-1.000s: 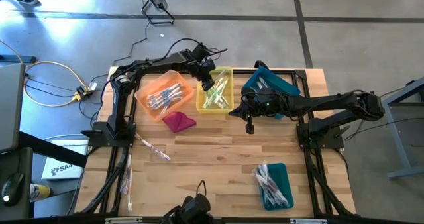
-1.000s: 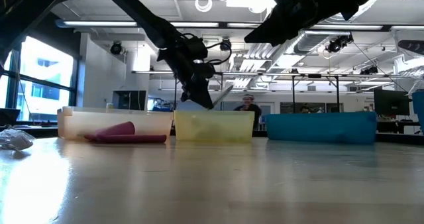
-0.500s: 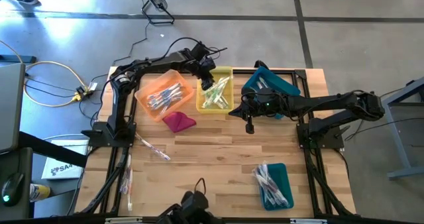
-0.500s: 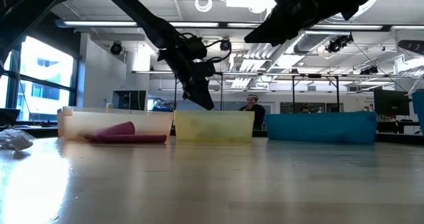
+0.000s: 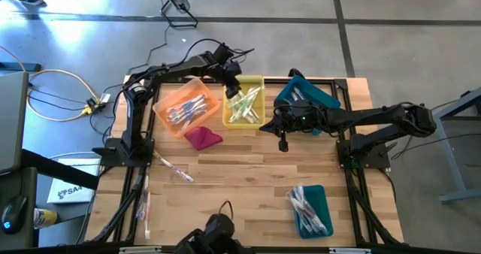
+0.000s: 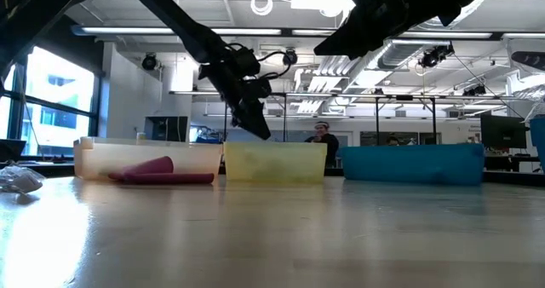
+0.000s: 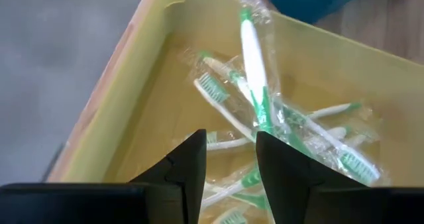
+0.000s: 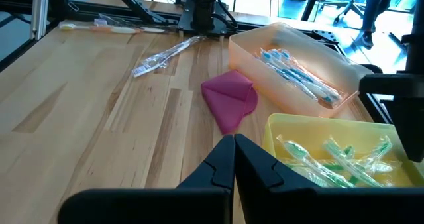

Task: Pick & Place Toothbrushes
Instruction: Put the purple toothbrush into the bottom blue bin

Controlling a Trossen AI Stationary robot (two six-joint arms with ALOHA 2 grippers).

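Observation:
My left gripper hangs open over the far left part of the yellow bin, with nothing between its fingers. In that bin lie several wrapped green-and-white toothbrushes; one wrapped toothbrush rests slanted on the pile, its upper end at the bin's wall. My right gripper is shut and holds nothing; it sits over the table just to the right of the yellow bin's near corner. More toothbrushes lie in the orange bin and the near teal bin.
A magenta cloth lump lies in front of the orange bin. Loose wrapped toothbrushes lie on the table's left part, with more along the left edge. A second teal bin stands tilted at the far right. A person stands beyond the table.
My left gripper has let go of a wrapped toothbrush, which now lies in the yellow bin. The gripper has then risen a little and drawn back toward the table's far edge.

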